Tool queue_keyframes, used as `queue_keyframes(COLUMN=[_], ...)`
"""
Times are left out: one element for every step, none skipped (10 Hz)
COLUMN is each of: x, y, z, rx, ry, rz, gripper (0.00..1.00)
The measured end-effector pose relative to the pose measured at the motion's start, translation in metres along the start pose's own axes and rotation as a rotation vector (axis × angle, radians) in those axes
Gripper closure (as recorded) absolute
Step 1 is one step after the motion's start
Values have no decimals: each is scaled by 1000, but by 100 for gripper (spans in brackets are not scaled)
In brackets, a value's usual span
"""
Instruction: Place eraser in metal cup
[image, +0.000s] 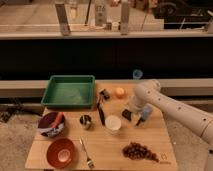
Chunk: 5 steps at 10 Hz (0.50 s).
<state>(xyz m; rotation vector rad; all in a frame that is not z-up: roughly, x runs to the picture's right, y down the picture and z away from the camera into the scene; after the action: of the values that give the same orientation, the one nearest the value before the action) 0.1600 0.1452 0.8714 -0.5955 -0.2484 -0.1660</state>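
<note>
Jaws low beside the eraser (127, 115), right of centre on the desk (150, 161).
Camera view: whether the jaws are released or clenched cannot be told. They sit at the end of the white arm (172, 107), right at the black eraser, which lies flat on the desk with a blue-grey flat piece (146, 113) just beside it. The metal cup (86, 121) stands upright farther left, beyond the white cup (113, 124) and below the green tray (70, 92).

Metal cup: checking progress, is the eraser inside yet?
Out. The eraser is by the gripper, right of the white cup, well apart from the metal cup.
</note>
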Motion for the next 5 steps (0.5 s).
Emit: queue_keyframes(x=[1,1,1,0,-1], y=[0,0,0,-1,-1], z=[0,1,2,2,3], rx=[0,-1,-1,-3,-5], ry=[1,2,2,4,4], rz=[4,7,8,10,10], gripper=[20,20,20,20,20])
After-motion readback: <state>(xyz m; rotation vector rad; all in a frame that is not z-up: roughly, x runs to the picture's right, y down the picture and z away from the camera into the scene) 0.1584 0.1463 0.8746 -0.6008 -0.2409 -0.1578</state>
